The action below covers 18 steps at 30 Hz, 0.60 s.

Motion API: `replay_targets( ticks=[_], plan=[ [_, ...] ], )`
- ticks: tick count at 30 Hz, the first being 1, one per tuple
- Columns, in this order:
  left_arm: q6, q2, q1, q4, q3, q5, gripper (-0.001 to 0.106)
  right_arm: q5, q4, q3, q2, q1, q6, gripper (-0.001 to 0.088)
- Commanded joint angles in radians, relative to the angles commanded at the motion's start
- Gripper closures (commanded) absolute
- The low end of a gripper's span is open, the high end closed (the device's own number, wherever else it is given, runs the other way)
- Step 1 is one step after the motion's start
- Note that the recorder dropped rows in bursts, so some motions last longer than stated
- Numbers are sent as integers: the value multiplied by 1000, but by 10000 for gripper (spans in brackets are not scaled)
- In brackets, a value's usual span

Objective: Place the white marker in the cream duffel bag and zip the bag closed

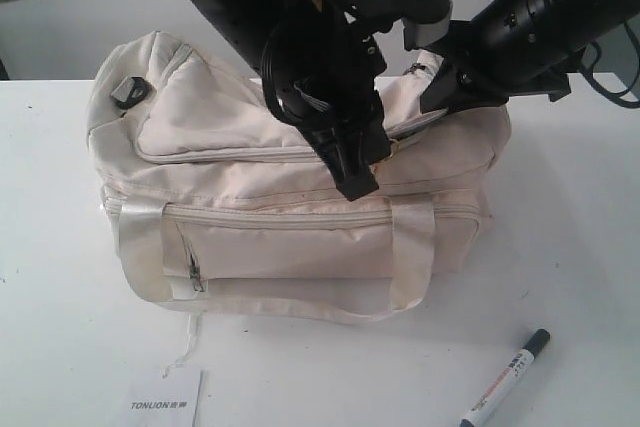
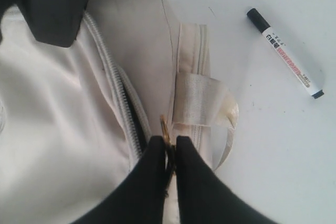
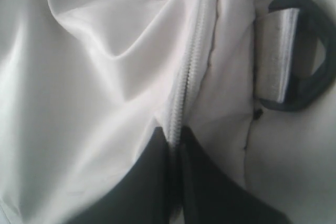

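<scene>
Exterior view: the marker (image 1: 505, 379) lies flat on the table (image 1: 580, 247), in front of the bag (image 1: 280, 237) and to its right, well apart from it. Its long axis runs diagonally, with the black cap pointing far-right and the dark end toward the near edge. The left gripper (image 1: 358, 185) has its tips on the bag's top zip (image 1: 230, 155), and the right gripper (image 1: 432, 105) is at the bag's right end. Left wrist view: the jaws are closed, pinching the brass pull (image 2: 166, 129), and the marker lies on the table beyond the strap (image 2: 202, 98). Right wrist view: the jaws are closed on a zipped seam (image 3: 191, 56), near a dark ring (image 3: 307, 61).
</scene>
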Motion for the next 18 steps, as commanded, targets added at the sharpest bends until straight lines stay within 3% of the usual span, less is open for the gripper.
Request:
replay_targets(
  ticks=[18],
  plan=[
    [-31,0,0,32,0,55,1053,-5,-8,0,0,0,0,868]
  ],
)
